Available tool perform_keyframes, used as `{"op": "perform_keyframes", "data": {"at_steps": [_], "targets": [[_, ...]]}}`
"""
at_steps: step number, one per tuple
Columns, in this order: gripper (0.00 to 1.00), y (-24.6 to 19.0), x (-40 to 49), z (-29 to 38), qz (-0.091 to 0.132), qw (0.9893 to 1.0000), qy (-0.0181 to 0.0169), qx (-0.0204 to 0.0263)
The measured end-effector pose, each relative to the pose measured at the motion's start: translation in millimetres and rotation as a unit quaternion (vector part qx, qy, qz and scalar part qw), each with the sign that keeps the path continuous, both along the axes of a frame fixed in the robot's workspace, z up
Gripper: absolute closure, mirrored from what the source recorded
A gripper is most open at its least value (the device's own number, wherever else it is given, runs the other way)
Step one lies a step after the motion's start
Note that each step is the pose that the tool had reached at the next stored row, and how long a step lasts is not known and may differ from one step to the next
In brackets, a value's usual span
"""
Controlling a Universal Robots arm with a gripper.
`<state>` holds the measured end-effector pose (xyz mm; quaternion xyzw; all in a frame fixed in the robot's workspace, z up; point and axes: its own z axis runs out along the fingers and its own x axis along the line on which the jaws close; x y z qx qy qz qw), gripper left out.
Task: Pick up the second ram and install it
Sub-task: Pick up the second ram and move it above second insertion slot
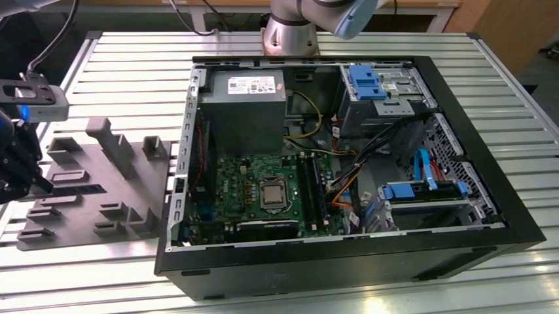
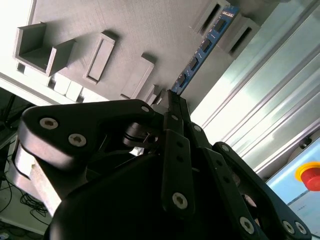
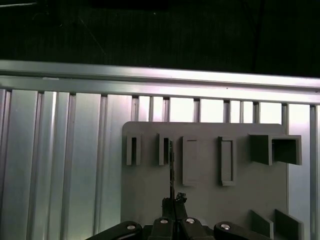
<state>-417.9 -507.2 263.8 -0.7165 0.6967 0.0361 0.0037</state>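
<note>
Claw (image 1: 31,183) at the exterior view's far left edge, black, below a grey camera box (image 1: 35,101), low over a grey tray (image 1: 96,196) of raised blocks. Just right of the tray, an open computer case (image 1: 349,268) on the slatted metal tabletop (image 1: 131,52), with a grey power box (image 1: 243,111) and a green board (image 1: 249,180) inside. No telling from there what sits between the fingers.

Plainer in the second wrist view: claw (image 2: 172,97) pinched together on the near end of the memory stick (image 2: 205,45). Dark chips and a blue edge running away from the fingertips across the tray (image 2: 125,30), far end passing between two tray blocks.

In the first wrist view, the stick (image 3: 171,165) edge-on, a thin dark line straight out from the closed claw (image 3: 174,201), just beside a slotted block on the tray (image 3: 145,200), with tabletop (image 3: 50,165) slats beyond. Cannot tell whether the stick touches the tray or hangs clear of it.
</note>
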Motion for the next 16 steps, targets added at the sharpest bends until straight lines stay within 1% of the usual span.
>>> {"op": "perform_keyframes", "data": {"at_steps": [16], "targets": [[0.88, 0.0, 0.0, 6.0, 0.000, 1.0000, 0.0001, 0.0005]]}}
